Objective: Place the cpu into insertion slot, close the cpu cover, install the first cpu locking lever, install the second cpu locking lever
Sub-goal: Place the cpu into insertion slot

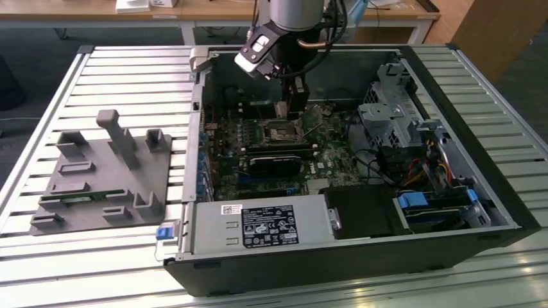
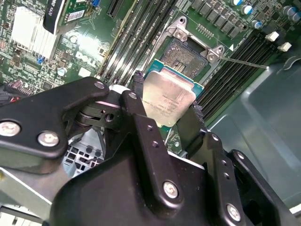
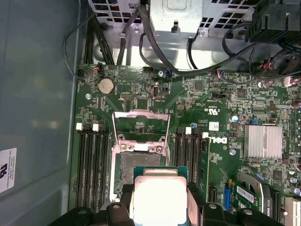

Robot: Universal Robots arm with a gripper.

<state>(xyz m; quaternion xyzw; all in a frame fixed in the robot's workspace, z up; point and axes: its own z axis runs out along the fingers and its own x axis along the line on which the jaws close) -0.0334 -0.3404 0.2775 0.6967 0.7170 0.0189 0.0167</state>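
My gripper (image 2: 167, 101) is shut on the cpu (image 2: 168, 96), a small square chip with a dull silver top, pinched by its edges between two black fingers (image 2: 136, 94). The chip hangs just above and to one side of the insertion slot (image 2: 184, 52), a dark square socket with a silvery rim on the green board. In the first wrist view the cpu (image 3: 160, 195) covers the near edge of the insertion slot (image 3: 139, 162). Behind it the cpu cover (image 3: 141, 114) stands flipped open. In the exterior view the gripper (image 1: 287, 110) reaches down into the case over the insertion slot (image 1: 280, 130).
Black memory slots (image 3: 91, 165) flank the socket on both sides. A thin metal lever (image 2: 244, 62) juts out beside it. A black shroud (image 1: 276, 162), a power supply (image 1: 256, 226) and a drive cage (image 1: 394, 115) crowd the case. A grey fixture block (image 1: 102, 173) lies at the exterior view's left.
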